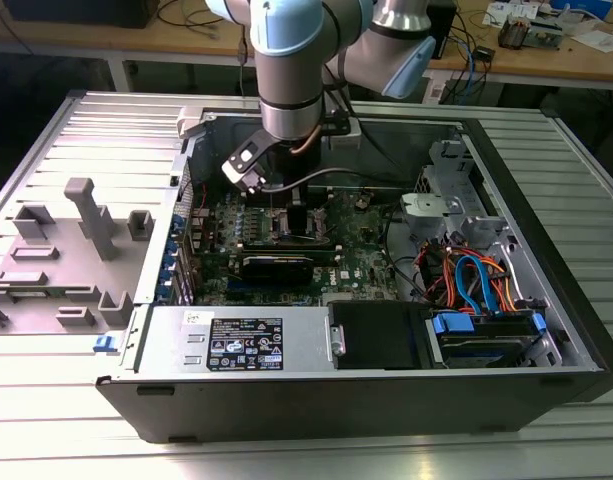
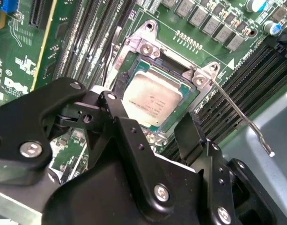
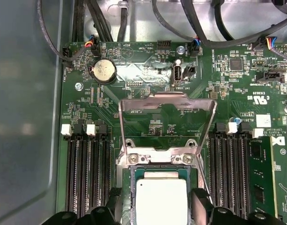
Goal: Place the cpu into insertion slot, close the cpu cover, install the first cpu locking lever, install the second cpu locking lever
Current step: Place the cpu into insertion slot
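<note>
gripper [image 3: 157, 199] wide astride cpu [image 2: 152, 101] edges

My arm [image 1: 286, 70] is wearing silver-grey tubes and pale blue caps.
My black claw [image 2: 148, 112] is showing round silver screws [image 2: 31, 149] along its links.

Exterior view: even overhead room light, bright on ribbed table [image 1: 546, 150]. Inside of PC case [image 1: 576, 330] dimmer; arm shades the motherboard [image 1: 361, 255].
Second wrist view: cpu [image 2: 152, 101] lid shows soft glare, locking lever [image 2: 237, 112] glints. Gripper [image 2: 147, 111] black, low detail, highlights on screws only.
First wrist view: cpu cover [image 3: 166, 101] shiny w/ reflections. Case wall [image 3: 26, 117] has hazy grey sheen, looks out of focus. Memory slots [image 3: 87, 173] dark but clearly lit.
</note>
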Motion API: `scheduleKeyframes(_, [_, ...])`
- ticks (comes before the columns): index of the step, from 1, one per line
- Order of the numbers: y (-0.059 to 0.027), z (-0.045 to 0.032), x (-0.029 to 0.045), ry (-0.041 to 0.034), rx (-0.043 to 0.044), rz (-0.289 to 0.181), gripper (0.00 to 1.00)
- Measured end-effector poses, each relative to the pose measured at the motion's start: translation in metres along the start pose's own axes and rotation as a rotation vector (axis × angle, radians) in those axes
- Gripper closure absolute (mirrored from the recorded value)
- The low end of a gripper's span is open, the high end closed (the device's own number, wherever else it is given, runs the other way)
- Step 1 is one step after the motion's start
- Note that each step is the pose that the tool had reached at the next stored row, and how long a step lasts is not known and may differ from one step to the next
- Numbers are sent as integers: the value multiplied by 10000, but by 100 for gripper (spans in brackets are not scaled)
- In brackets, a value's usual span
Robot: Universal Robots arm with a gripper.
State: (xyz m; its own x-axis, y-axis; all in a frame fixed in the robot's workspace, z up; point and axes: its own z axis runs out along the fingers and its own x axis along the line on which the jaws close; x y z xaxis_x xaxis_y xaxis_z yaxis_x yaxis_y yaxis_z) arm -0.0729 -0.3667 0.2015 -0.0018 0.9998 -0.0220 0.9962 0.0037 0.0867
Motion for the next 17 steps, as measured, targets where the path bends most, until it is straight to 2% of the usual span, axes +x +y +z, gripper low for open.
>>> scheduleKeyframes(2, [19,-4,0,1,154,8,31])
scheduleKeyframes(3, [36,-2,0,0,284,15,31])
scheduleKeyframes(4, [49,-2,-2,-2,335,20,31])
scheduleKeyframes(11, [60,1,-32,-3,337,27,31])
scheduleKeyframes(17, [81,4,-3,-1,346,27,31])
